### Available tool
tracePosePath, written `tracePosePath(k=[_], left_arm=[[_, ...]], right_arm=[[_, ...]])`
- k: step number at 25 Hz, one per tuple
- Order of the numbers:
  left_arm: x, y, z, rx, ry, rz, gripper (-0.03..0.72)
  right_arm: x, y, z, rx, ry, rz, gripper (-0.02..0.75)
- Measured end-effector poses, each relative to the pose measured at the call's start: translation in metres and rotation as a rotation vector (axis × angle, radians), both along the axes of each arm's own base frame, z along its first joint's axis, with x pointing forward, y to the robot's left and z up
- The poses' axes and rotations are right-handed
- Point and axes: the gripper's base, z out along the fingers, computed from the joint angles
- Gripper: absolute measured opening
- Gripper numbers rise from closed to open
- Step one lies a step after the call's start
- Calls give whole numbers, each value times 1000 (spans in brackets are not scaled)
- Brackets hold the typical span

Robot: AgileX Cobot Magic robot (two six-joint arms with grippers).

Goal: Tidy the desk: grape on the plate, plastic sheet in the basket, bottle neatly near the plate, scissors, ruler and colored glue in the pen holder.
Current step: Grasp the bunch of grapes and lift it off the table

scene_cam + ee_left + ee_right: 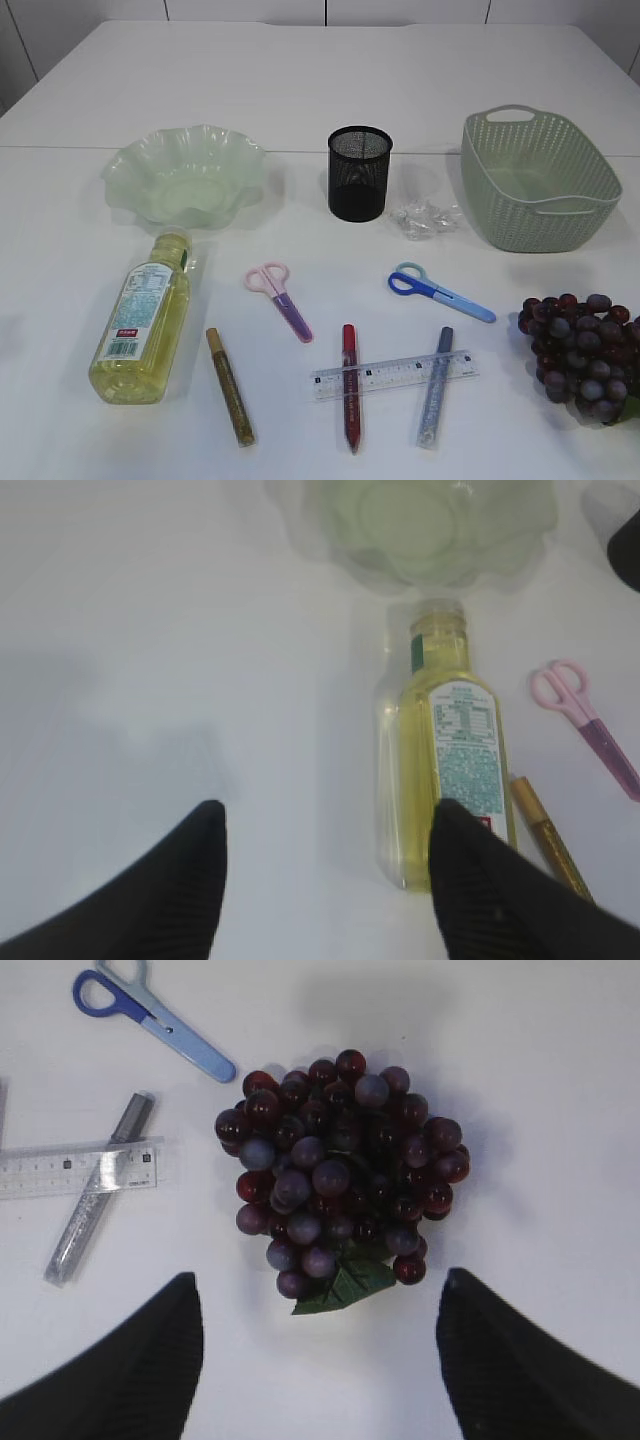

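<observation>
Purple grape bunch (335, 1180) just beyond spread right tool (318, 1360)

The white bench (300, 80) is laid with plate (185, 178), pen holder (360, 172), basket (540, 180) far; bottle (142, 322), scissors (280, 298), ruler (392, 374), grapes (582, 355) near.

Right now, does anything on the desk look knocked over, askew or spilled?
Yes. The bottle of yellow liquid lies on its side below the green plate instead of standing. The clear ruler rests crosswise over the red glue pen and the silver glue pen. Nothing looks spilled.
</observation>
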Motion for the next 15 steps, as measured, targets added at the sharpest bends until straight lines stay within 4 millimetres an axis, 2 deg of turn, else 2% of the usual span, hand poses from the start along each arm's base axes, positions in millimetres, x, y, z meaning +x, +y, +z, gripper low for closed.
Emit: tracePosePath(k=[5,10,15], left_arm=[[24,-7,-6,-39,169,-39,468],[41,-15,-3,-61,311,-137,468],[48,-18,9,-95,305,-159,468]], right_arm=[[43,1,-17,-11,114,29,566],[67,3,-49,-14,232,91,582],[84,7,-80,15,294,141,605]])
